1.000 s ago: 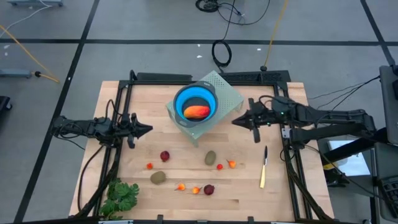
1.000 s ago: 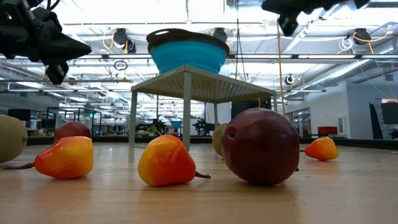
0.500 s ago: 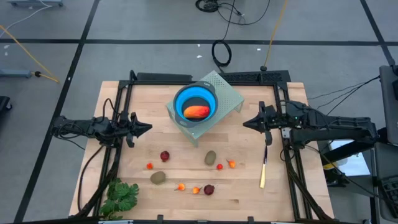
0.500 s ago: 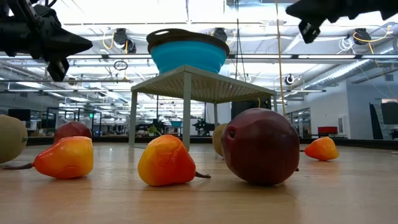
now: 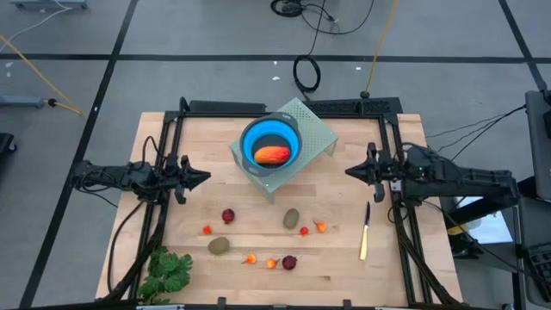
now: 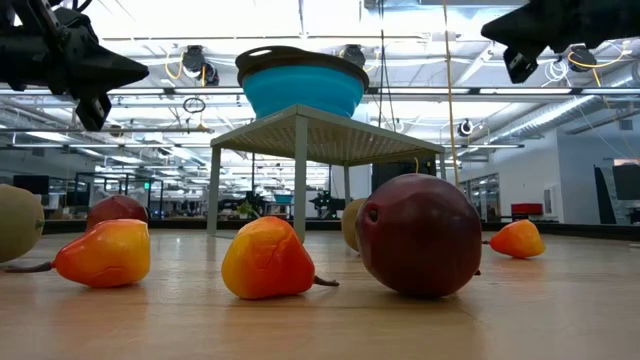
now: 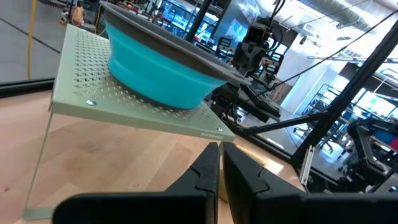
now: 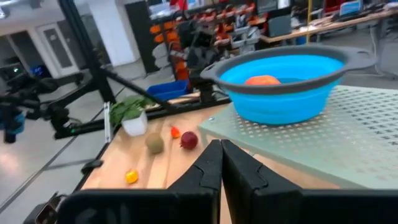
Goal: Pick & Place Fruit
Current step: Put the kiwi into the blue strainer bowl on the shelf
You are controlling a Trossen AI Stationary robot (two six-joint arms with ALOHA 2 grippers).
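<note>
While the pale butcher-block wooden table (image 5: 344,258) carries most of the small glossy plastic fruit loose on its front half, one long orange-red piece (image 5: 272,155) already lies inside the round blue collapsible bowl with a dark rim (image 5: 270,145).

At the far left the left gripper (image 5: 205,178) hovers above the table's left side, its two dark pointed fingers (image 7: 208,168) pressed together and holding nothing. Near the front left corner lies the green leafy bunch (image 5: 166,272), matte and ruffled.

Rightward come a tiny orange-red ball (image 5: 207,229), a brown-green oval (image 5: 219,245), a dark red ball (image 5: 228,215), two tiny orange pear shapes (image 5: 250,257) (image 5: 271,263) and a second dark red ball (image 5: 289,262), smooth and shiny. A second brown-green oval (image 5: 291,218) lies just beside a tiny red ball (image 5: 304,230) and a tiny orange pear (image 5: 321,226). None touches another as far as the high view shows.

Behind them, the bowl stands on a pale green perforated metal stand with thin legs (image 5: 314,133), which raises it well above the loose pieces.

Further right a slim knife with a yellow handle and a dark blade (image 5: 365,231) lies flat, pointing away from the front edge.

The right gripper (image 5: 349,171), closed and empty, hangs near the table's right rail. Against a second ago it has drawn back rightward from the stand, off the bowl's side; the left arm and all the fruit are unchanged.
</note>
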